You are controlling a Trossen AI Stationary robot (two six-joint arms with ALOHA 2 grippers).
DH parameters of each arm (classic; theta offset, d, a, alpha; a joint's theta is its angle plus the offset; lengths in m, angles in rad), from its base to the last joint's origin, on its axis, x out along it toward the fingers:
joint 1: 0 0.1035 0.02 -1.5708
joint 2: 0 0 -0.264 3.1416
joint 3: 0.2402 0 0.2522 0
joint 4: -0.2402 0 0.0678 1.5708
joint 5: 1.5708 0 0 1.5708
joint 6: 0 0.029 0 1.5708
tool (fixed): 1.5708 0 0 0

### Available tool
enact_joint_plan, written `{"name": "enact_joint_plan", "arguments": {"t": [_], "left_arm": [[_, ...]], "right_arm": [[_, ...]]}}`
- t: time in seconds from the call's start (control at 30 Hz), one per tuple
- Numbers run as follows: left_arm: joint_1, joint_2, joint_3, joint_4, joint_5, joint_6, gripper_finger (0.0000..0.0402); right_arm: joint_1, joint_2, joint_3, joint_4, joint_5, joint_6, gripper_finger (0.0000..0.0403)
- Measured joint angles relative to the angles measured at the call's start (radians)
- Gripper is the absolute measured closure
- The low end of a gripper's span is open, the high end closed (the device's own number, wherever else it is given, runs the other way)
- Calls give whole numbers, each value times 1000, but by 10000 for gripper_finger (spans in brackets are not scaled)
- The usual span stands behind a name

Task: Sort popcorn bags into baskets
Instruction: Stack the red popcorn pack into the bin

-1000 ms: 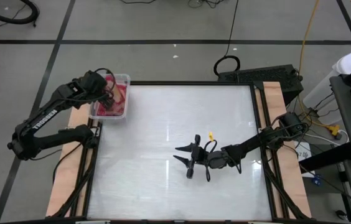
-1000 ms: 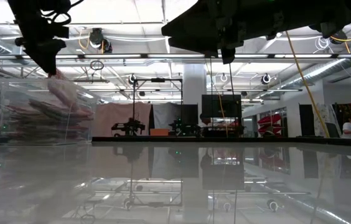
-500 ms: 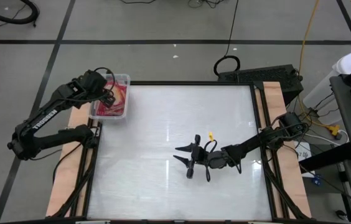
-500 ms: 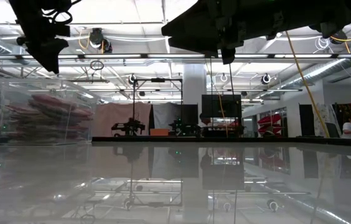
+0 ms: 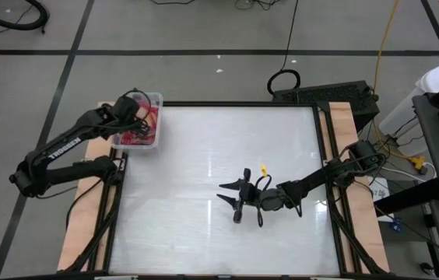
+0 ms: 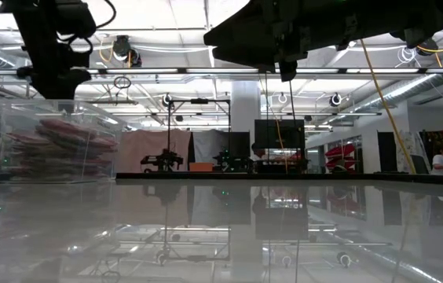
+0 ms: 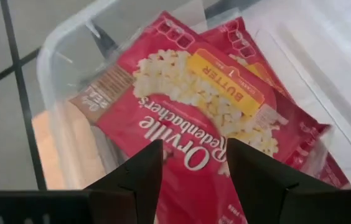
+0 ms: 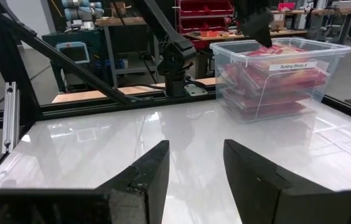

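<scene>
High view straight down; low view table-level; left wrist close over bin point(image 7: 57, 68); all share bin.

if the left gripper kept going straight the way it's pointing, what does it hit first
Most likely the top popcorn bag in the clear bin: the open left gripper points down at it from just above, nothing between.

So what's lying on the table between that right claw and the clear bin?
Nothing: in the high view the white table is bare between the right gripper and the bin of popcorn bags.
</scene>
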State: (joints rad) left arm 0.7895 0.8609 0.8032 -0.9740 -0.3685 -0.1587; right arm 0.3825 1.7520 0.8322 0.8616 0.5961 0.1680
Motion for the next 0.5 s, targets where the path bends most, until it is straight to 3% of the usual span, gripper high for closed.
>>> {"name": "enact_joint_plan", "arguments": {"t": [0.5], "left_arm": [[0,195,-55,181,-12,31,220]], "right_arm": [[1,0,0,-5,0,-4,259]]}}
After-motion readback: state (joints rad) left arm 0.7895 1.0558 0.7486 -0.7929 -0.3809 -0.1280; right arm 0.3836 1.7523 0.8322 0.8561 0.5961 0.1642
